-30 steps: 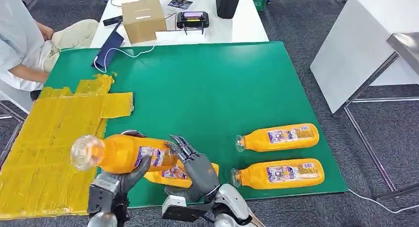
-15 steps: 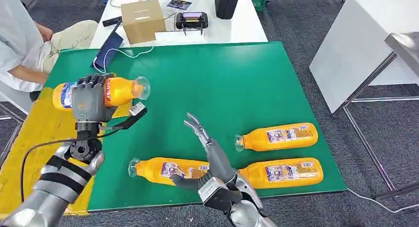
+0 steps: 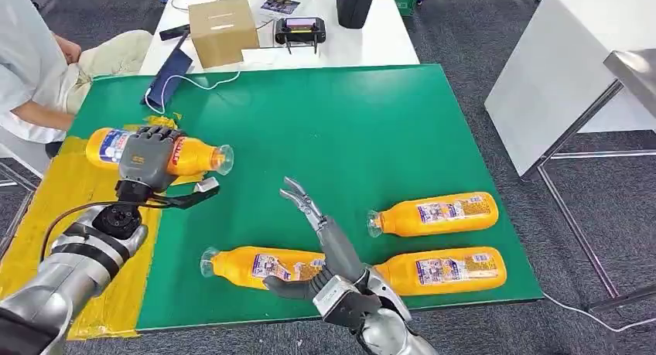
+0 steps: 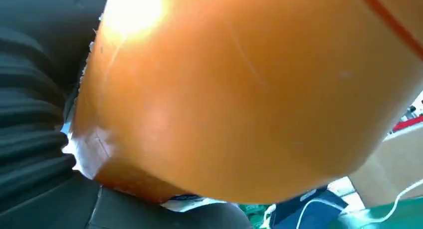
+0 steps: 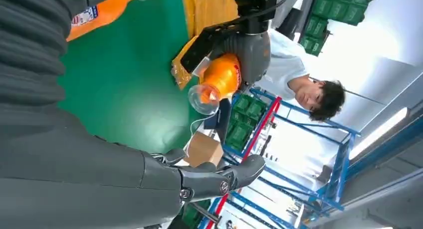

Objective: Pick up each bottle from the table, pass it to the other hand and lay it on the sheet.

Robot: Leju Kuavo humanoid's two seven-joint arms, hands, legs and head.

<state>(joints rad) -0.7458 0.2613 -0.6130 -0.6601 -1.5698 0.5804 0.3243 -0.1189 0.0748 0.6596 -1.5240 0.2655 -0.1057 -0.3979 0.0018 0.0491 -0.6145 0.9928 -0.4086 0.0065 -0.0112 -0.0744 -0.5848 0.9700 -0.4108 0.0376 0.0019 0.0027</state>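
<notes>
text: I am reading none | bottle in my left hand: label is showing print too small to read | bottles lying on the counter: labels are blurring the same way | cardboard box: white sticker is showing nothing legible

The head view is evenly and brightly lit, seemingly from overhead, with soft short shadows under the bottles on the green tabletop and crisp focus across the frame. In the left wrist view the held bottle sits too close: a blurred orange mass with a white glare patch at upper left. The right wrist view blows out to white at its right side.
</notes>
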